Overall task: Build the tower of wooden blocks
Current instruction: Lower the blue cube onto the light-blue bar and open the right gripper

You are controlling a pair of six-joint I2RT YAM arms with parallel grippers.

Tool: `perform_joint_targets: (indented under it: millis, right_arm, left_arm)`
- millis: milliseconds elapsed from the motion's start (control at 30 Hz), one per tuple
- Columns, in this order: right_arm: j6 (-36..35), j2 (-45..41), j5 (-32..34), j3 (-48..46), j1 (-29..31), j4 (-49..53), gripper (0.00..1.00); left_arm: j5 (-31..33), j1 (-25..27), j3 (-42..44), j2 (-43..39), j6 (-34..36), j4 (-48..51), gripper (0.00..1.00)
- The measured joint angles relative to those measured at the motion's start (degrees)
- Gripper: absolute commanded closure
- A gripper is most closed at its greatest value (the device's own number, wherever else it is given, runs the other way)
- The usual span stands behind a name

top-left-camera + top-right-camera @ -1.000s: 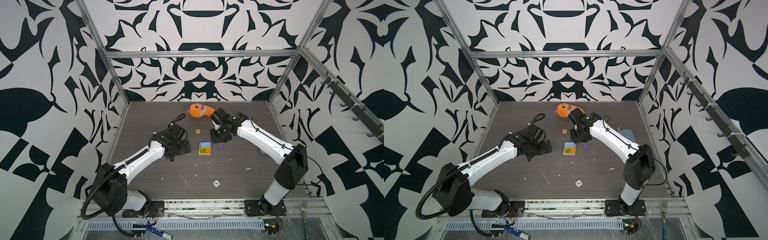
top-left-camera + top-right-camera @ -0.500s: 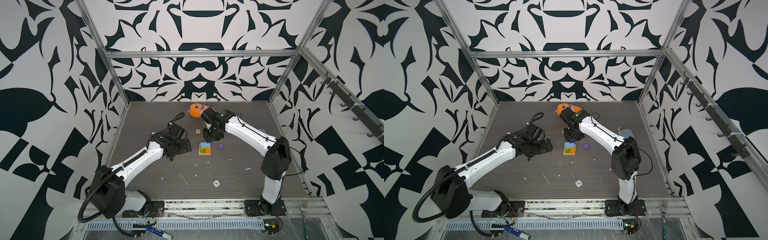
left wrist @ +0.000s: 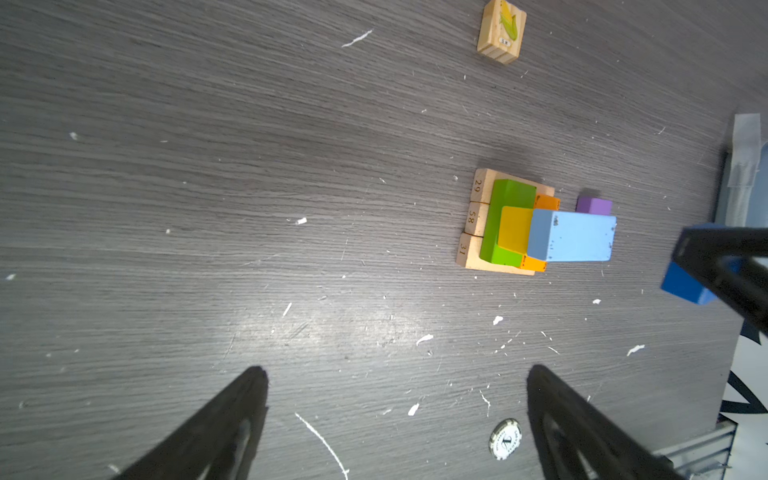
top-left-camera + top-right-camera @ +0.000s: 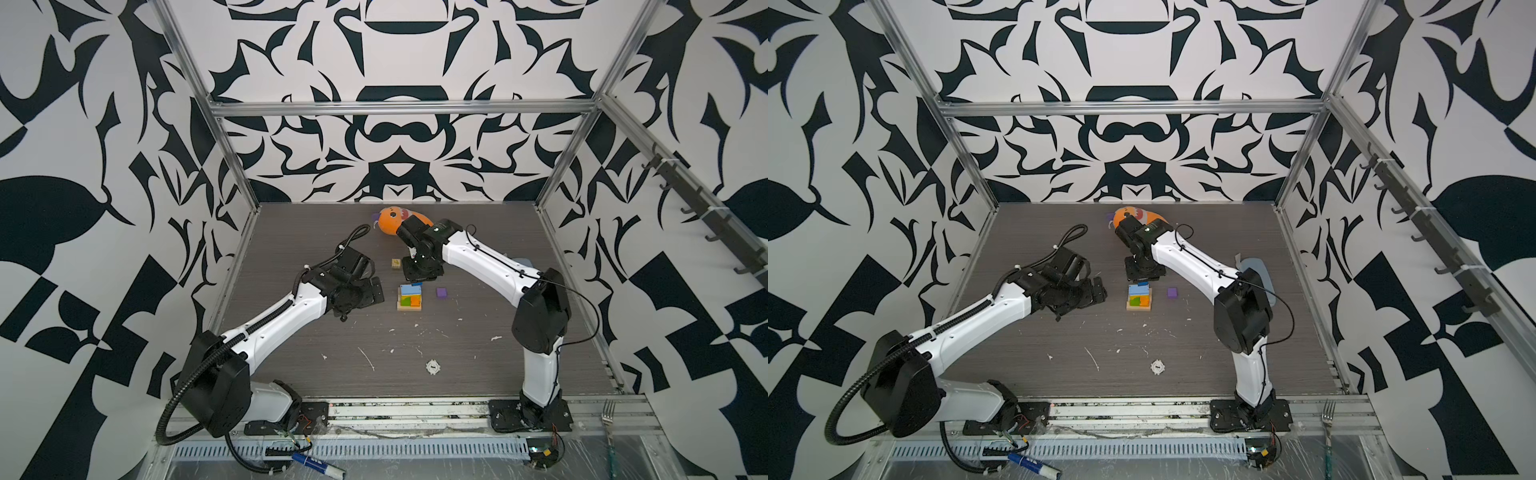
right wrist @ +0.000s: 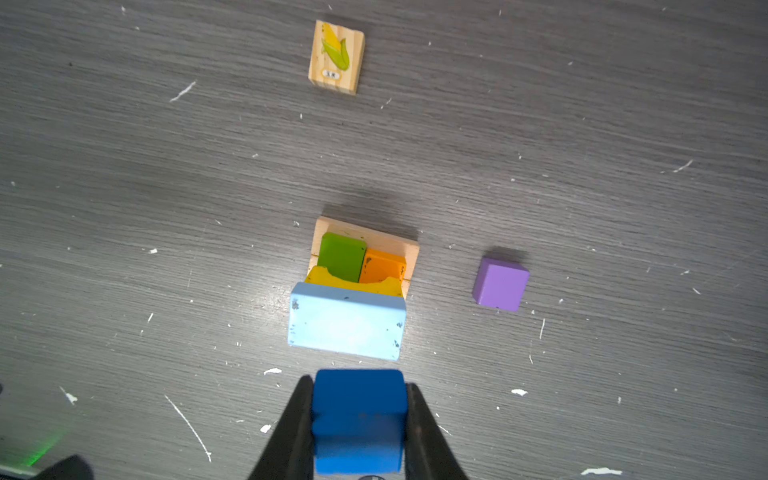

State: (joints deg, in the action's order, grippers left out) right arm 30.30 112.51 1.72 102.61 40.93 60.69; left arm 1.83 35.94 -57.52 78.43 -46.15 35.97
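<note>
The wood block tower [image 4: 409, 297] [image 4: 1139, 297] stands mid-table: tan bars at the base, green, orange and yellow bricks above, a light-blue brick [image 5: 347, 326] [image 3: 571, 241] on top. My right gripper [image 5: 358, 384] [image 4: 422, 270] is shut on a blue cube [image 5: 359, 415] [image 3: 685, 286], held in the air just behind the tower. A purple cube [image 4: 441, 292] [image 5: 500, 284] lies on the table right of the tower. My left gripper [image 3: 397, 370] [image 4: 374, 291] hangs open and empty, left of the tower.
A tan block with a corn picture [image 4: 396, 263] [image 5: 336, 56] lies behind the tower. An orange plush fish [image 4: 392, 220] rests at the back. A bottle cap [image 4: 432, 367] lies nearer the front. A grey-blue object [image 4: 1258, 274] sits by the right wall.
My right gripper, holding the blue cube, has swung left from behind the purple cube to just behind the tower. The left arm has barely moved.
</note>
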Motion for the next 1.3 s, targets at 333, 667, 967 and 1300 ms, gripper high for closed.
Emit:
perform_joint_targets:
  millis: [333, 667, 967, 1300]
  right_arm:
    - [0.9, 1.0, 0.1, 0.0, 0.5, -0.8, 0.79]
    - [1.7, 1.7, 0.5, -0.1, 1.6, -2.3, 0.79]
    - [2.3, 2.0, 0.7, -1.6, 1.6, -3.5, 0.78]
    - [3.0, 2.0, 1.0, -2.7, 1.6, -4.2, 0.78]
  left_arm:
    - [-0.5, 0.0, 0.0, 0.0, -0.6, -0.4, 0.0]
    - [-0.6, 0.0, 0.0, 0.0, -0.6, -0.4, 0.0]
    - [-0.6, 0.0, 0.0, 0.0, -0.6, -0.4, 0.0]
    - [-0.7, 0.0, 0.5, 0.0, -0.8, -0.6, 0.0]
